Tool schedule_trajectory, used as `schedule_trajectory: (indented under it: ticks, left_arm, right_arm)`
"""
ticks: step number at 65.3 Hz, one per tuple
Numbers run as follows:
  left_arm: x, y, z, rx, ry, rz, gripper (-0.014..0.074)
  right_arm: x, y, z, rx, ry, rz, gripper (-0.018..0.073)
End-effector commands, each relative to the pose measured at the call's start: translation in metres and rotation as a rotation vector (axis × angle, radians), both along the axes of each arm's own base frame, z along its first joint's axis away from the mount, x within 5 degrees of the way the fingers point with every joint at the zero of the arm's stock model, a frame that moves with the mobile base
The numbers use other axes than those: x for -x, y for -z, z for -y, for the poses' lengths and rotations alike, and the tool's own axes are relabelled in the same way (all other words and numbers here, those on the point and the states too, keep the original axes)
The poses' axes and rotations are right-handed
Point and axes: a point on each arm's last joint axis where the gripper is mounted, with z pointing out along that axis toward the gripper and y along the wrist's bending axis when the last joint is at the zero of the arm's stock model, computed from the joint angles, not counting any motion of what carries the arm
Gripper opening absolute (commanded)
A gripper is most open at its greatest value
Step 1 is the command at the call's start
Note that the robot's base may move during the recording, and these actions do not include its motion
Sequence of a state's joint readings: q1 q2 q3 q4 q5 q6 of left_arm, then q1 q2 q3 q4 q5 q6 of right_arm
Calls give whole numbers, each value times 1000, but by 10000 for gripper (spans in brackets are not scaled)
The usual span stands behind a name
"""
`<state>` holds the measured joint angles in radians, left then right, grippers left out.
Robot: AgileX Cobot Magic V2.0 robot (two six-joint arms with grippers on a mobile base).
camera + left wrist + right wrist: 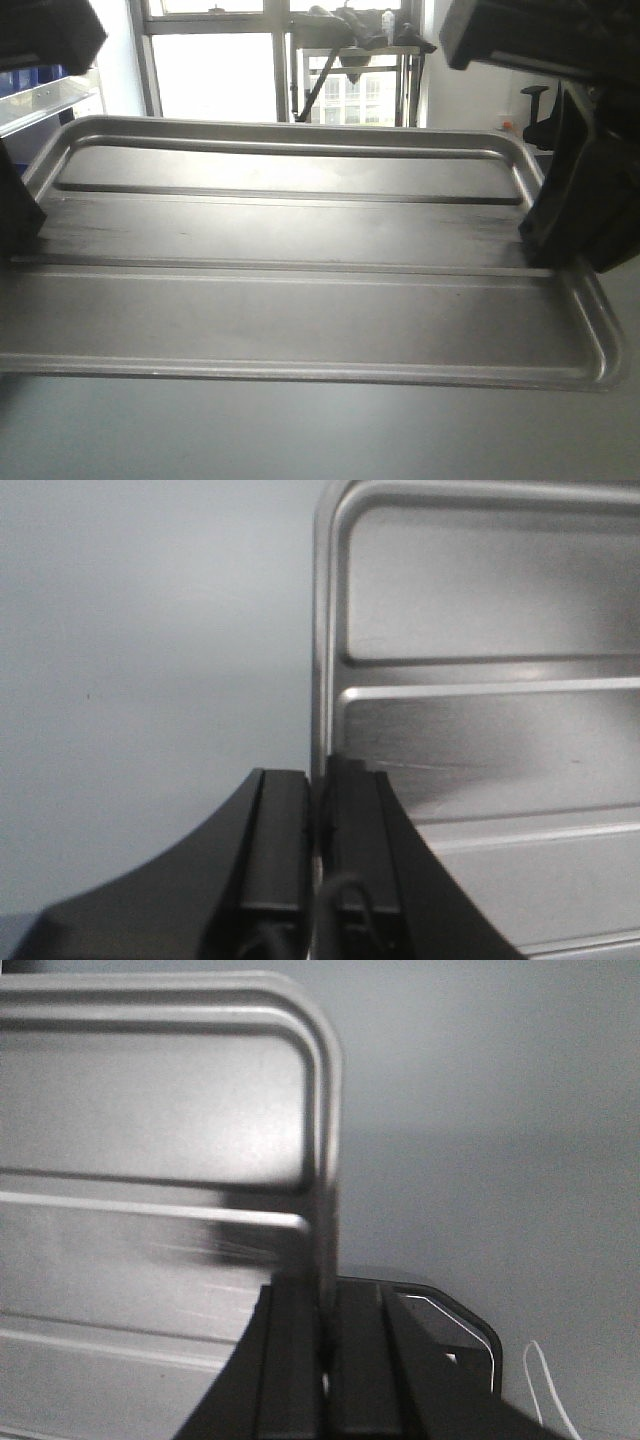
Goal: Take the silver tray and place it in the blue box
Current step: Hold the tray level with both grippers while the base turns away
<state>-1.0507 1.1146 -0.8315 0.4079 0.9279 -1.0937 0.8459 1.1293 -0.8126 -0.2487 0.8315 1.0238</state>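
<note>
the silver tray [300, 310] sat level over the grey floor [300, 440], its short rims pinched by the left end effector [322, 775] and right end effector [327, 1295], jaws nearly shut, opposite grips sharing the load evenly.

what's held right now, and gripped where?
The silver tray, by both: left gripper pinches its left end rim, right gripper the opposite end rim.

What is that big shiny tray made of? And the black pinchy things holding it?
The silver tray looks like metal, likely steel or aluminium: brushed grey sheen, bright reflections, pressed ridges. The left gripper and right gripper clamping its rim look like matte black plastic or rubber; which one, I cannot tell.
</note>
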Motion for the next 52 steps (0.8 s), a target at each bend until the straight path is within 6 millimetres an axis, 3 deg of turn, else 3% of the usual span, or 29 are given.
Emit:
schedule_trajectory:
  ticks: [1, 52]
  left_arm:
    - [-4, -10, -12, -70, -35, 50, -14]
    - [-4, -9, -12, -74, -36, 50, -14]
  right_arm:
    - [-2, -11, 11, 74, 0, 60, 50]
    - [-2, -11, 11, 78, 1, 58, 50]
